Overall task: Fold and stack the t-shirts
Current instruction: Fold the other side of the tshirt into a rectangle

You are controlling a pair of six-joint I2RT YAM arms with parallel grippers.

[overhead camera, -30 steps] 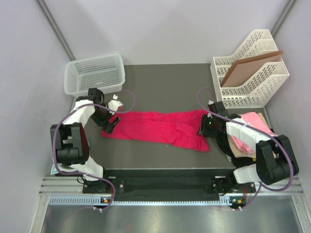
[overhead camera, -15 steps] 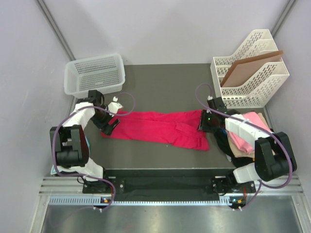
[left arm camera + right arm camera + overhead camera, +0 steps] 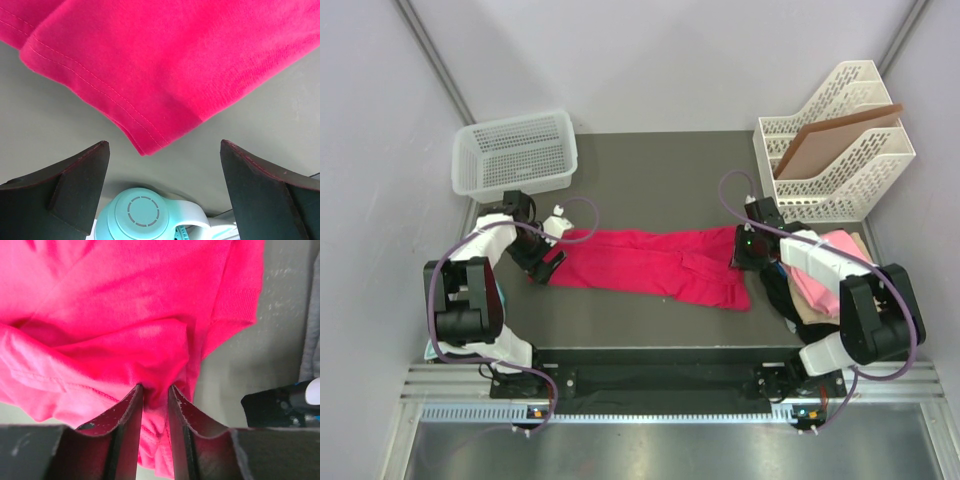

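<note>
My right gripper (image 3: 155, 390) is pinching the red shirt (image 3: 640, 262) at its right end; my left gripper (image 3: 162, 146) is hovering wide open over the left corner

left pincer (image 3: 162, 165) wide | crimson t-shirt (image 3: 165, 60) corner between fingers (image 3: 75, 185)

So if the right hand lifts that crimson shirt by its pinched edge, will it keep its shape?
Probably floppy: the crimson t-shirt lies wrinkled and folded over itself, bunching between the right hand's fingers. Lifted from that one pinch it would likely droop and drag, since the left hand stands open near the far corner.
</note>
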